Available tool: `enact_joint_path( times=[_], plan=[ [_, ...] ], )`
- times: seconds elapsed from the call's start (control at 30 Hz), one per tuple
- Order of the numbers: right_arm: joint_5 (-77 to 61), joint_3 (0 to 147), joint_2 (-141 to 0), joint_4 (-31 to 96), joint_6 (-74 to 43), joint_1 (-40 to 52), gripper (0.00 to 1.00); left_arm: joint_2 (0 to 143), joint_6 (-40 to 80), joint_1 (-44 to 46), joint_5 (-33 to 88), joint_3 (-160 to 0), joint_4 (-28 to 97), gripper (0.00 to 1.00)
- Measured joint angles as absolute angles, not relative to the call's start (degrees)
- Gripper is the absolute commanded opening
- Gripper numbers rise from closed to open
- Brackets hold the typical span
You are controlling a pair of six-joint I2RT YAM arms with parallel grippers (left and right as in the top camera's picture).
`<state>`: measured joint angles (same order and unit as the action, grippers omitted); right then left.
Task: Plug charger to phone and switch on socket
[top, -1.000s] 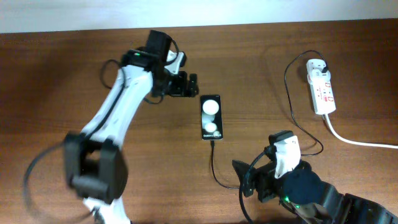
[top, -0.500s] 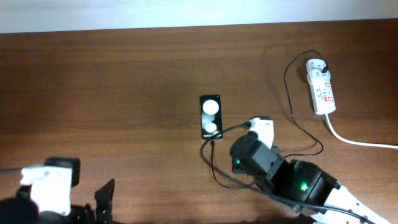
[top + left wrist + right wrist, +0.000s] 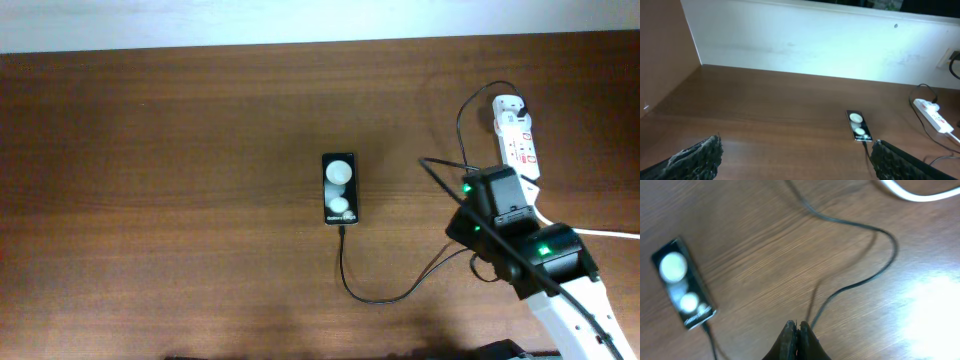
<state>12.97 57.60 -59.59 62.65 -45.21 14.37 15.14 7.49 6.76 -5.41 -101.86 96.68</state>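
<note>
The black phone (image 3: 339, 188) lies flat mid-table, its two white spots up. It also shows in the left wrist view (image 3: 857, 125) and the right wrist view (image 3: 682, 284). The thin black charger cable (image 3: 372, 297) meets the phone's near end, loops right and runs up to the white power strip (image 3: 516, 140), where its black plug (image 3: 523, 107) sits at the far end. My right arm (image 3: 505, 225) hovers just in front of the strip. The right gripper (image 3: 796, 329) is shut and empty above the cable (image 3: 860, 282). My left gripper (image 3: 795, 147) is wide open, far in front of the phone.
The strip's thick white cord (image 3: 585, 229) runs off to the right edge and crosses the top of the right wrist view (image 3: 912, 194). A white wall (image 3: 815, 45) backs the table. The power strip also shows at the right in the left wrist view (image 3: 935, 114).
The left arm has pulled back from beside the phone and left the overhead view. The right arm has swung from the front middle towards the power strip at the right.
</note>
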Motion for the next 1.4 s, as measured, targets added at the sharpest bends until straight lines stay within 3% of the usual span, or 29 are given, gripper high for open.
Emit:
enact_joint_path(
  times=[0.23, 0.33, 0.47, 0.73, 1.0, 1.2, 1.4],
  plan=[
    [9.13, 57.6, -59.59, 63.07, -40.66, 0.32, 0.06, 13.26, 7.49, 4.1, -5.43, -101.86, 96.68, 0.99],
    [7.18, 57.6, -59.59, 62.83, -39.07, -4.23, 0.1, 7.46, 7.49, 4.03, -5.41, -101.8, 96.64, 0.99],
    [4.4, 58.78, -61.17, 62.72, -36.47, -7.33, 0.04, 1.67, 7.49, 3.95, -5.43, -102.24, 96.73, 0.99],
    [3.31, 89.03, -87.5, 74.59, -30.57, -12.88, 0.04, 1.3, 7.49, 3.95, -5.43, -102.06, 96.68, 0.99],
    [3.57, 90.59, -90.45, 72.07, -32.34, -13.34, 0.04, 1.3, 7.49, 3.95, -5.43, -102.06, 96.71, 0.99],
    [-0.71, 103.48, -110.45, 70.37, -34.54, -24.58, 0.04, 1.3, 7.49, 3.92, -5.43, -102.06, 96.68, 0.99],
    [-6.04, 104.84, -121.73, 57.82, -34.52, -24.6, 0.04, 1.3, 7.49, 3.92, -5.43, -102.06, 96.68, 0.99]
  ],
)
